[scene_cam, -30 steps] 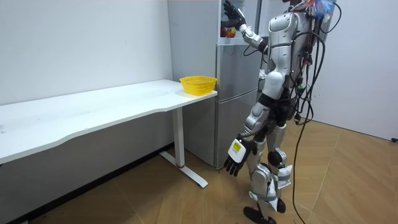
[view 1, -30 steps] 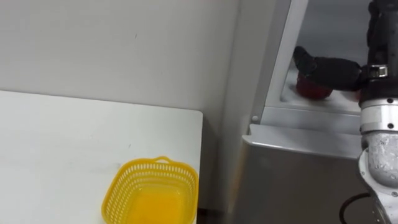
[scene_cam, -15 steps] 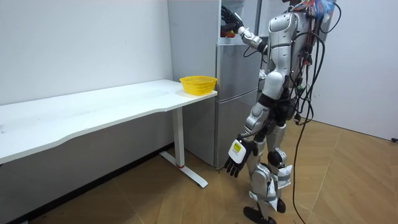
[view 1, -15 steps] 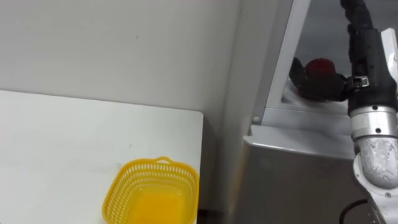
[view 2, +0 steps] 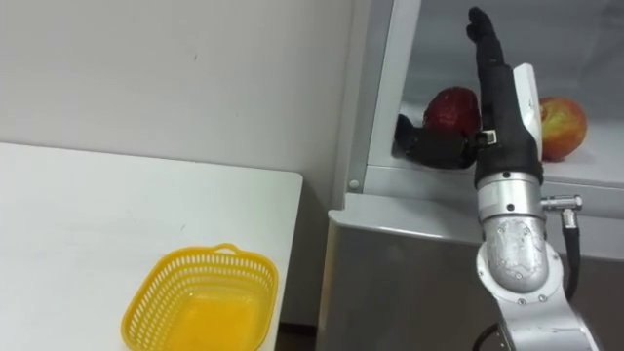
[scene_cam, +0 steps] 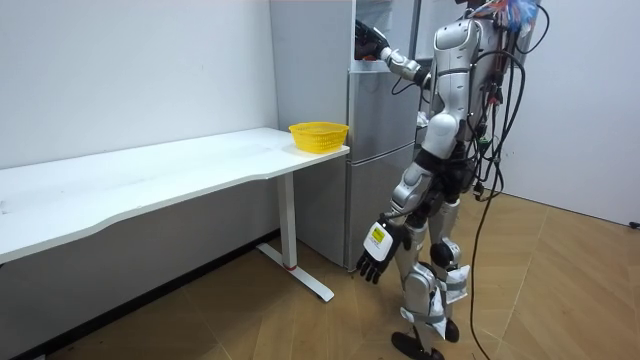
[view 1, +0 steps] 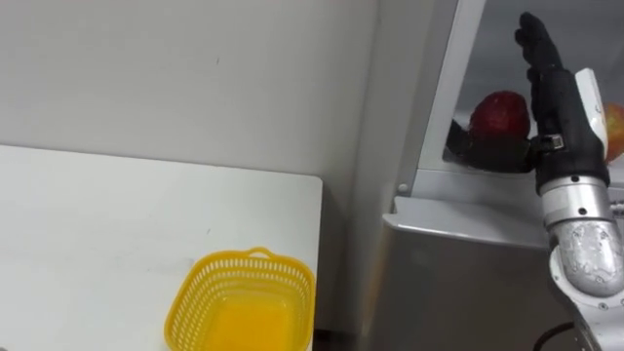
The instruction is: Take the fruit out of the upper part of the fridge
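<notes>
Right hand (view 2: 497,117) stood spread in the upper fridge, fingers straight, thumb under the dark red apple (view 2: 450,107) near the shelf's (view 2: 595,164) front left corner. Recommended: curl fingers fully round it before withdrawing. Left hand (scene_cam: 372,258) hung relaxed.

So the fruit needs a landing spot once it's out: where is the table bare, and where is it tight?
The white table is bare left of and behind the yellow basket, up to the wall. Crowded: the fridge shelf, where the right hand stands between the dark red apple and a second apple.
</notes>
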You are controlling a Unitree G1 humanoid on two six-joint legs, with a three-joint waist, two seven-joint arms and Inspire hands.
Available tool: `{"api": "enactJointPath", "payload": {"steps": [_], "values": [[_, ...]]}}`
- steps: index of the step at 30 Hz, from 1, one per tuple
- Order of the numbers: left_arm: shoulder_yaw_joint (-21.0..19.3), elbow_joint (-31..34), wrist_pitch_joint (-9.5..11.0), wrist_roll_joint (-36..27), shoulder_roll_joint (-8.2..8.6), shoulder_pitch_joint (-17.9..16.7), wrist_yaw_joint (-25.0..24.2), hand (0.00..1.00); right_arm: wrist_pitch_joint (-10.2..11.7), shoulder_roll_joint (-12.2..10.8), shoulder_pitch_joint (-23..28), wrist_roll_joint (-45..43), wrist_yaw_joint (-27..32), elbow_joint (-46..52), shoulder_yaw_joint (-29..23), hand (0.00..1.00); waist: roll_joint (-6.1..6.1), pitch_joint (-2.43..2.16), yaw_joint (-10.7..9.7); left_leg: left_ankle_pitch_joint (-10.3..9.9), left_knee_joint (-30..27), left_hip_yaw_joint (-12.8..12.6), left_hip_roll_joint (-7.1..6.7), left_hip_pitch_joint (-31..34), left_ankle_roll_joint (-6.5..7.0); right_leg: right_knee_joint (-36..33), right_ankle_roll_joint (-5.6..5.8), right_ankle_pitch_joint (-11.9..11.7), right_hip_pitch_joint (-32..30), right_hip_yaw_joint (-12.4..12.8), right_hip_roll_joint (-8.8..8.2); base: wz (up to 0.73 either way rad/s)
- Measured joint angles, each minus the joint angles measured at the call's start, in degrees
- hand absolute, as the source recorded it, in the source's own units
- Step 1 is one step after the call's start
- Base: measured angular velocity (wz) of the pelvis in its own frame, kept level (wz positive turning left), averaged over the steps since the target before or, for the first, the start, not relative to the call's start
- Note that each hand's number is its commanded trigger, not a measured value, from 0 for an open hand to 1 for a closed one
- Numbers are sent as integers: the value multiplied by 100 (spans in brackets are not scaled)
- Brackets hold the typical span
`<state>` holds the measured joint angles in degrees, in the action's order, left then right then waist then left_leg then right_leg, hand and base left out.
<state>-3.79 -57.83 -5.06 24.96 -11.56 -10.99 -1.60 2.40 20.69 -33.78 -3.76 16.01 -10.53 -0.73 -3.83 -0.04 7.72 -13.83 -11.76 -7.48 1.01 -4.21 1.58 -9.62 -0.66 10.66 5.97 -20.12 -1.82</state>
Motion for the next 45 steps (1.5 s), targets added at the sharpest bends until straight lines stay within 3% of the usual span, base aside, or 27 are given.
{"api": "enactJointPath", "payload": {"steps": [8,12,22,38,45], "values": [[3,48,-4,-3,-1,33,22,0,-1,57,-4,173,4,-10,79,0,13,8,-1,0,3,2,0,-4,0,0,0,0,2,-1,0,0],[5,50,-113,-1,-1,44,35,0,-15,144,-4,438,-1,-10,132,0,15,9,-9,0,2,-1,0,0,0,-1,0,0,-26,-37,-5,0],[2,55,-349,-3,-9,46,105,0,-260,202,-394,1341,-136,-461,176,0,-25,-16,-109,0,1,-5,-1,7,1,-7,0,0,-42,-27,-7,0],[3,493,-581,-3,-9,-280,94,0,-502,322,-695,1541,-740,-960,180,0,-95,-28,-114,1,-1,-44,0,-22,2,-19,-1,-1,-7,19,-7,-1],[4,494,-694,-61,-30,-243,95,0,-505,572,-700,1916,-1066,-1041,257,0,-119,-36,-136,1,-11,-21,3,21,2,-16,-1,-1,-17,-39,-12,3]]}}
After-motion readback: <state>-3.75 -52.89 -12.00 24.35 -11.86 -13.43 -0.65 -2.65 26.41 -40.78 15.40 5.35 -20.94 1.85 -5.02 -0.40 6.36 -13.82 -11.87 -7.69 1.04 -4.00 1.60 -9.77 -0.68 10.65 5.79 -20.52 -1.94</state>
